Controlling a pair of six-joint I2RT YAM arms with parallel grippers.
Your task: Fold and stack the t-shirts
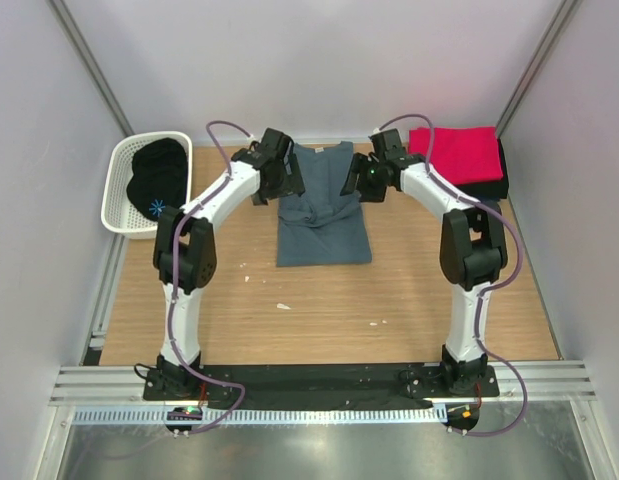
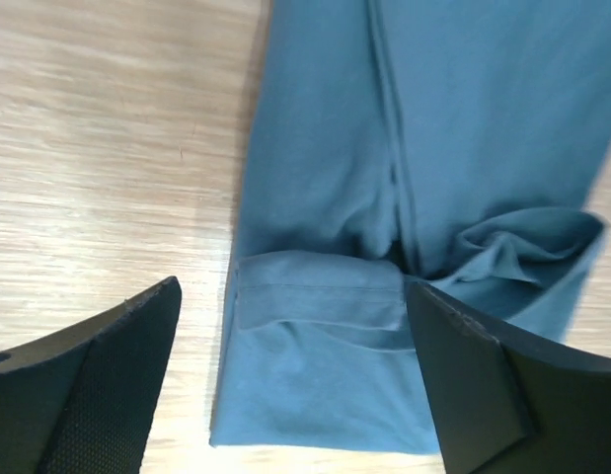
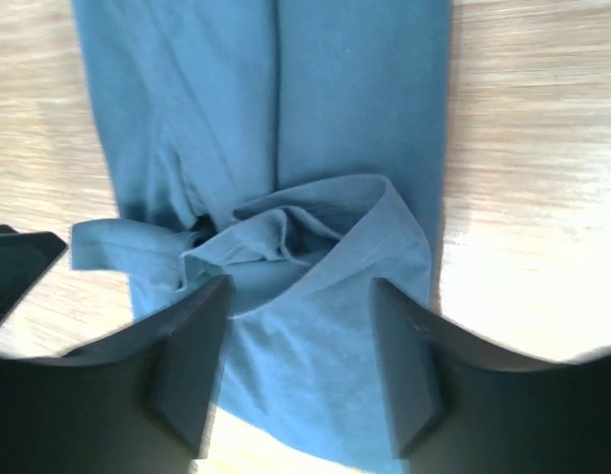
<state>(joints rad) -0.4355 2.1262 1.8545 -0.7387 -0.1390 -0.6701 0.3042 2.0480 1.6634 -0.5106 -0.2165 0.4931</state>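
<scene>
A slate blue-grey t-shirt [image 1: 323, 210] lies on the table's middle back, folded into a long narrow strip with its sleeves tucked in. My left gripper [image 1: 286, 178] hovers open over the middle of the strip's left edge; in the left wrist view the folded sleeve [image 2: 320, 296] lies between the spread fingers [image 2: 473, 365]. My right gripper [image 1: 355, 180] hovers open over the middle of the right edge; the bunched sleeve [image 3: 285, 242] lies just ahead of its fingers [image 3: 409, 360]. A folded bright red t-shirt [image 1: 459, 153] sits on a black one [image 1: 489, 187] at the back right. Another black t-shirt [image 1: 157, 180] lies in the basket.
A white perforated basket [image 1: 117, 190] stands at the back left corner. Grey walls close in the left, right and back. Bare wooden tabletop [image 1: 319, 310] stretches in front of the blue-grey shirt, with a few small white specks on it.
</scene>
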